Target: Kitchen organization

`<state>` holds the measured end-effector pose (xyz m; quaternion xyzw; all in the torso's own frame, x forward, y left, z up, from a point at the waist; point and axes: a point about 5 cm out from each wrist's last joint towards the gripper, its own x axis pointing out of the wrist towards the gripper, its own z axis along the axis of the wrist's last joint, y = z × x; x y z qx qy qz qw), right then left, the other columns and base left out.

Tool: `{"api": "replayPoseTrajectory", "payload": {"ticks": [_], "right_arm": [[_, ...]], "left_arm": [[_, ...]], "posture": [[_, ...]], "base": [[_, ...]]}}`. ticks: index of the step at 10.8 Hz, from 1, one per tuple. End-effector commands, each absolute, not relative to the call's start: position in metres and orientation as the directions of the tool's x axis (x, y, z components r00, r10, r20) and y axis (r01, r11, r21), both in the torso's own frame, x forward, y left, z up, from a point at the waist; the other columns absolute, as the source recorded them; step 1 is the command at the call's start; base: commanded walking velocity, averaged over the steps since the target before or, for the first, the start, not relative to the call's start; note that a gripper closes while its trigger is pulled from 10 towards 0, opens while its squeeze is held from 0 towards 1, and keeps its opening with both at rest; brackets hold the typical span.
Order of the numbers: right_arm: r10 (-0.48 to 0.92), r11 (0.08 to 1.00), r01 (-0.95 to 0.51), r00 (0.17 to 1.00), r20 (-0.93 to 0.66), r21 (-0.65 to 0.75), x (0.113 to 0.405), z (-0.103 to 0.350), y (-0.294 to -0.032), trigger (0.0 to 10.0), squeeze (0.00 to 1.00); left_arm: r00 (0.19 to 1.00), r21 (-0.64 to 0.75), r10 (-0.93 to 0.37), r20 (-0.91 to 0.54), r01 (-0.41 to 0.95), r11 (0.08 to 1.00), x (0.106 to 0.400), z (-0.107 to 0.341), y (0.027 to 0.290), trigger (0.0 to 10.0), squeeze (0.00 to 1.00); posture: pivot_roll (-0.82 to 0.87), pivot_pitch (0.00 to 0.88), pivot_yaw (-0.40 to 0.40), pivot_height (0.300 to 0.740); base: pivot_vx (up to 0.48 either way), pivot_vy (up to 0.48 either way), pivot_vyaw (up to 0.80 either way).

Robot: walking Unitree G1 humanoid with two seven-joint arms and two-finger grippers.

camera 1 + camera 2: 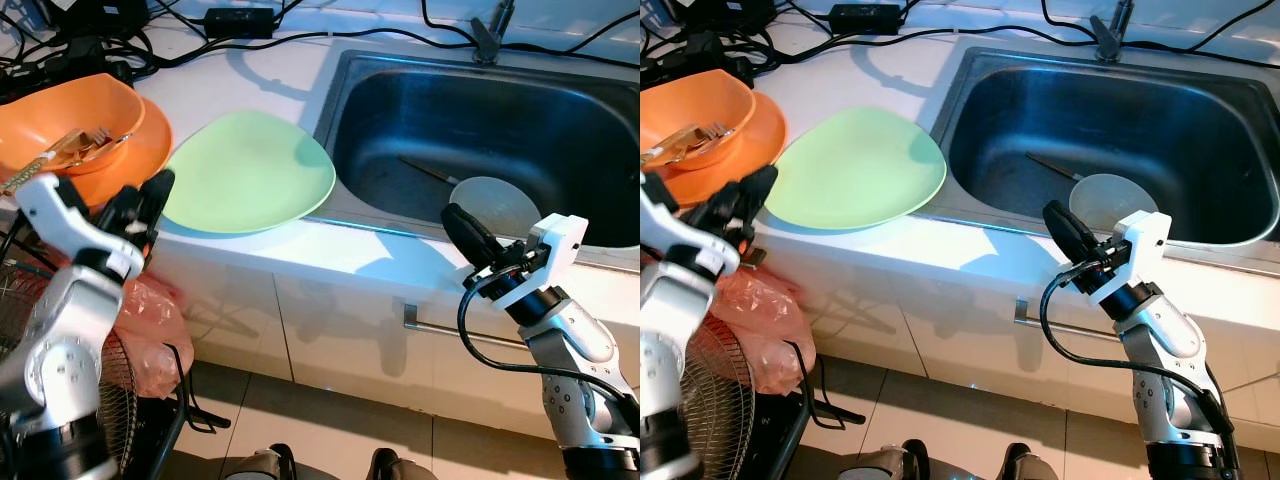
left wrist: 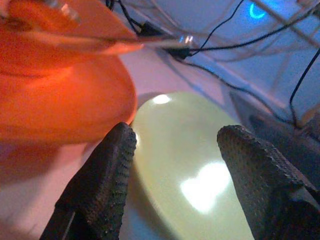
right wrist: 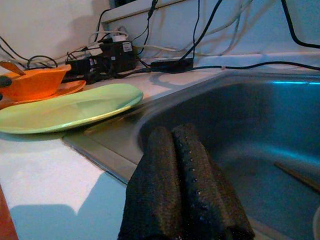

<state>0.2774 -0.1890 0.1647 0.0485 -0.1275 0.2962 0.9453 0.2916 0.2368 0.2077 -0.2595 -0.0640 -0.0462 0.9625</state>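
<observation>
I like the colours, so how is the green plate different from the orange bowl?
The green plate is flat and shallow; the orange bowl is deep with tall sides. The green plate lies bare on the counter, beside the sink; the orange bowl sits on an orange plate farther from the sink. The green plate holds nothing; the orange bowl holds utensils. Both sit on the counter.

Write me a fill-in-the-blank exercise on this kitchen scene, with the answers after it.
1. The green plate lies on the counter between the orange bowl and the ____.
2. The left pincer has its fingers ____, pointing at the green plate.
3. The right pincer has its fingers ____, at the sink's front edge.
4. The utensils rest in the ____ bowl.

Answers: sink; open; shut; orange
</observation>
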Motion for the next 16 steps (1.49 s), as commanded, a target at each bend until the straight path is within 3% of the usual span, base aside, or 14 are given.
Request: {"api": "replayPoseTrajectory", "payload": {"ticks": [1, 7, 16], "right_arm": [[0.561, 0.812, -0.577, 0.813, 0.153, 0.091, 0.273, 0.136, -0.184, 10.0, 0.00], [0.559, 0.814, -0.574, 0.816, 0.151, 0.092, 0.273, 0.135, -0.185, 10.0, 0.00], [0.556, 0.817, -0.570, 0.818, 0.148, 0.086, 0.274, 0.136, -0.184, 10.0, 0.00]], "left_arm": [[0.990, -0.523, -0.042, 0.137, 0.109, 0.845, 0.293, 0.209, 0.238, 10.0, 0.00], [0.993, -0.527, -0.013, 0.118, 0.074, 0.847, 0.290, 0.209, 0.247, 10.0, 0.00], [0.998, -0.614, -0.065, 0.021, 0.064, 0.787, 0.300, 0.195, 0.228, 10.0, 0.00]], "posture": [[0.07, 0.195, 0.074, 0.740], [0.08, 0.193, 0.076, 0.740], [0.06, 0.189, 0.079, 0.740]], "base": [[0.000, 0.000, 0.00], [0.000, 0.000, 0.00], [0.000, 0.000, 0.00]]}}
